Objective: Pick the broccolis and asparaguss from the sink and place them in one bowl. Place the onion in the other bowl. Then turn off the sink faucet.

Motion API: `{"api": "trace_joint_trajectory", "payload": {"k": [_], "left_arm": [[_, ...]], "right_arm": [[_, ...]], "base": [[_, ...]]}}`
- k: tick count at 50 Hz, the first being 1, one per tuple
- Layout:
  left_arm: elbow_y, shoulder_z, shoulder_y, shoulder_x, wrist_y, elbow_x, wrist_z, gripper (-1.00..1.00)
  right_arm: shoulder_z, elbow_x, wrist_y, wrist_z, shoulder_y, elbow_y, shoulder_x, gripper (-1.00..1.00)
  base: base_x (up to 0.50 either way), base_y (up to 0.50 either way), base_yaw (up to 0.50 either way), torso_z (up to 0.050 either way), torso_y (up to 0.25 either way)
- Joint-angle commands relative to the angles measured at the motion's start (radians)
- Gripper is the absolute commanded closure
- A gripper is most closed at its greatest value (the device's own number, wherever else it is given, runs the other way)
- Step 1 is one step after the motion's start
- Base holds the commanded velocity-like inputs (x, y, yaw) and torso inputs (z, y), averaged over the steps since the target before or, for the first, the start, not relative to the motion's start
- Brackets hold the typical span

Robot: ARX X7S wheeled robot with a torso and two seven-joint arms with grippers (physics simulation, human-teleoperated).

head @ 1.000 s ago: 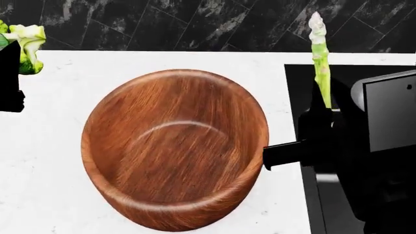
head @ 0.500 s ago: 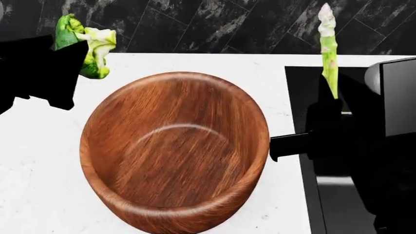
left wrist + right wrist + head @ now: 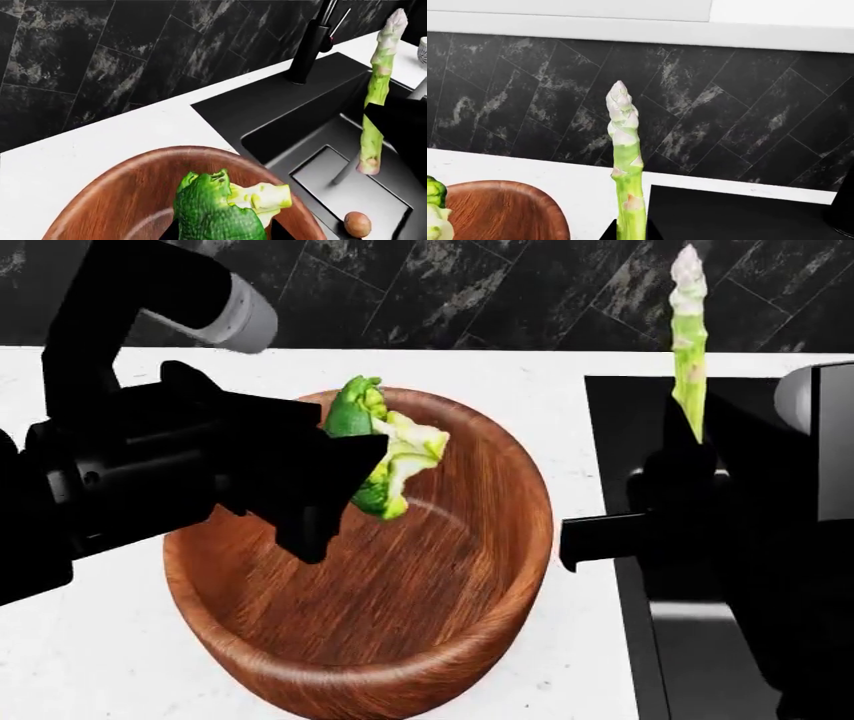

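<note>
A: Between the two claws, the wooden bowl (image 3: 360, 560) is seen empty on the white surface (image 3: 80, 660); a broccoli (image 3: 380, 460) is held in the left claw (image 3: 350, 472) directly above it.

B: And the right claw (image 3: 687, 445)?

A: An asparagus (image 3: 689, 340) is clamped upright there, beside the bowl, over the sink (image 3: 313, 135). Nothing is judged delivered yet. The onion (image 3: 357, 224) is left in the basin below, and the faucet (image 3: 310, 47) is untouched.

No readable text, label, brand, number or sign appears on anything in these views.
</note>
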Motion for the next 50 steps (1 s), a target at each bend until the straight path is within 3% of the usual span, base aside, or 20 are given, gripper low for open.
{"api": "trace_joint_trajectory", "payload": {"k": [1, 14, 28, 29, 36, 44, 50], "left_arm": [[-0.018, 0.040, -0.010, 0.043, -0.024, -0.021, -0.024, 1.00], [-0.084, 0.092, -0.007, 0.056, 0.002, 0.132, -0.005, 1.00], [-0.045, 0.102, 0.018, 0.040, -0.002, 0.124, -0.001, 1.00], [-0.046, 0.101, 0.018, 0.039, -0.001, 0.124, 0.006, -1.00], [-0.036, 0.088, 0.020, 0.016, 0.005, 0.116, 0.030, -1.00], [-0.078, 0.027, -0.055, -0.013, 0.040, 0.125, 0.064, -1.00], [0.100, -0.026, 0.001, -0.167, 0.132, 0.257, 0.081, -1.00]], "right_arm": [[0.040, 0.078, -0.006, 0.064, -0.021, 0.007, 0.003, 1.00], [-0.001, 0.061, -0.060, 0.057, -0.034, 0.043, 0.017, 1.00], [-0.013, 0.098, -0.057, 0.081, -0.014, 0.064, 0.021, 1.00], [-0.016, 0.102, -0.054, 0.085, -0.002, 0.068, 0.021, 1.00], [-0.059, 0.118, -0.035, 0.096, 0.102, 0.114, 0.030, 1.00], [-0.171, 0.154, 0.028, 0.089, 0.358, 0.286, 0.006, 1.00], [-0.317, 0.322, 0.051, 0.081, 0.501, 0.518, -0.026, 1.00]], "base": [[0.00, 0.00, 0.00, 0.000, 0.000], [0.00, 0.00, 0.00, 0.000, 0.001], [0.00, 0.00, 0.00, 0.000, 0.000], [0.00, 0.00, 0.00, 0.000, 0.000], [0.00, 0.00, 0.00, 0.000, 0.000], [0.00, 0.00, 0.00, 0.000, 0.000], [0.00, 0.00, 0.00, 0.000, 0.000]]}}
